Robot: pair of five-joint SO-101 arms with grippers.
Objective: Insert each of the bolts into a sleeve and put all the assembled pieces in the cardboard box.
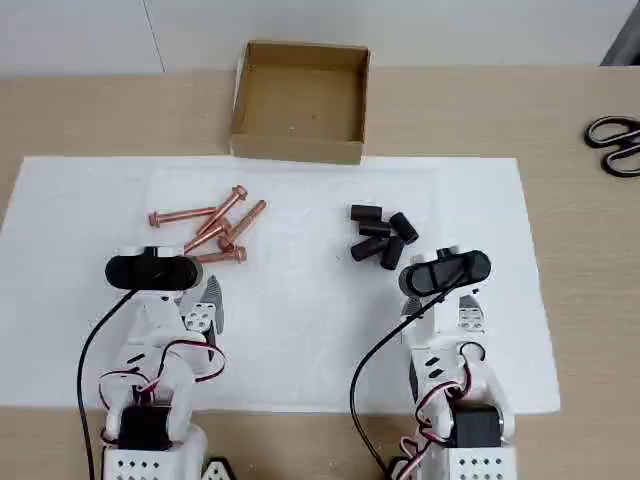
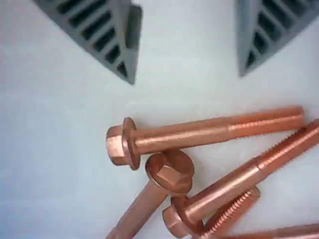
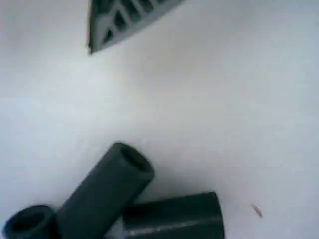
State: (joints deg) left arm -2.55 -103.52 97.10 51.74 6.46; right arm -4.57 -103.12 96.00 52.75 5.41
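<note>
Two white plastic arms (image 1: 150,335), each topped by a black oval camera pod (image 1: 152,270). Red-white-black wires (image 1: 190,352) and black cable (image 1: 354,388) trail off them. The left arm's grey slotted wedge fingers (image 2: 99,30).

This is looking like a robotics lab bench. A white plastic left arm (image 1: 155,340) is sitting at 7 o'clock and the matching right arm (image 1: 450,370) at 5 o'clock, both trailing bare red, black and white wires. A white paper sheet (image 1: 300,320) is covering the pale wooden table (image 1: 580,300), and a plain white wall (image 1: 400,25) is running along 12 o'clock. Black-handled scissors (image 1: 615,145) are lying at 2 o'clock. Copper-coloured metal bolts (image 1: 205,228) and short black tubular sleeves (image 1: 380,237) are lying in separate heaps.
</note>
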